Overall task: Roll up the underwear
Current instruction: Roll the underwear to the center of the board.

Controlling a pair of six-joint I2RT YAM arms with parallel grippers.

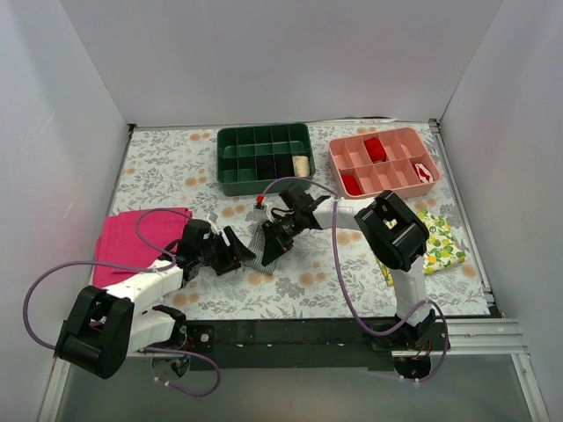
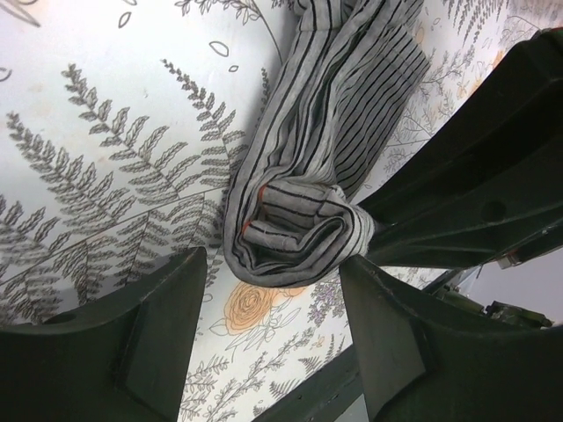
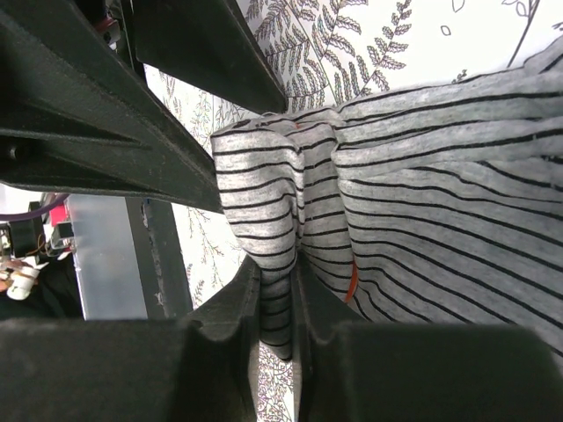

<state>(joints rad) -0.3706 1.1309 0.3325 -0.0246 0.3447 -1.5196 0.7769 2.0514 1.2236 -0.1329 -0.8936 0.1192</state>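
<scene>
The underwear (image 2: 303,167) is grey-and-white striped fabric, partly rolled, with a bit of orange trim at the rolled end. It lies on the floral table mat, in the middle of the top view (image 1: 256,239). My left gripper (image 2: 273,303) is open, one finger on each side of the rolled end, which lies just beyond the fingertips without touching them. In the top view the left gripper (image 1: 236,250) is just left of the garment. My right gripper (image 3: 280,294) is shut on a fold of the underwear (image 3: 422,193). It reaches in from the right (image 1: 273,246).
A green compartment tray (image 1: 264,176) and a pink compartment tray (image 1: 383,180) stand at the back. A magenta cloth (image 1: 132,242) lies at the left. A lemon-print cloth (image 1: 442,242) lies at the right beside the right arm.
</scene>
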